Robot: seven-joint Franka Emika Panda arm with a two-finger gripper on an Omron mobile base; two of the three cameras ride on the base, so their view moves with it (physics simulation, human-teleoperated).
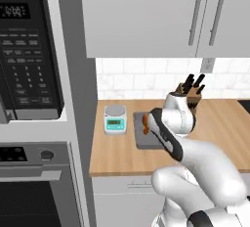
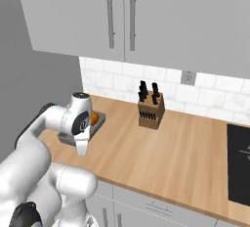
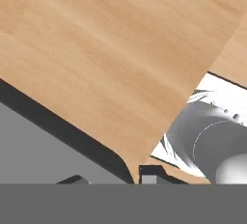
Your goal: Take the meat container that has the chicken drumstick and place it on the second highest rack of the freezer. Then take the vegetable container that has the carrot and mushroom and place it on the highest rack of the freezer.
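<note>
A flat dark-grey meat container (image 1: 141, 142) lies on the wooden counter (image 1: 219, 133), and my wrist covers most of it. An orange-brown piece, the chicken drumstick (image 2: 93, 118), peeks out from behind the hand. In the hand view my gripper (image 3: 113, 177) stands over the container's rounded corner (image 3: 58, 155). One fingertip (image 3: 72, 179) is inside the dark wall and the other (image 3: 152, 172) outside, with the gripper still open around the wall. The freezer and the vegetable container are out of view.
A small white kitchen scale (image 1: 115, 119) stands just left of the container. A knife block (image 2: 150, 107) sits by the tiled wall. The microwave (image 1: 27, 50) and oven (image 1: 34, 187) fill the left, and a black cooktop (image 2: 239, 162) lies at the right.
</note>
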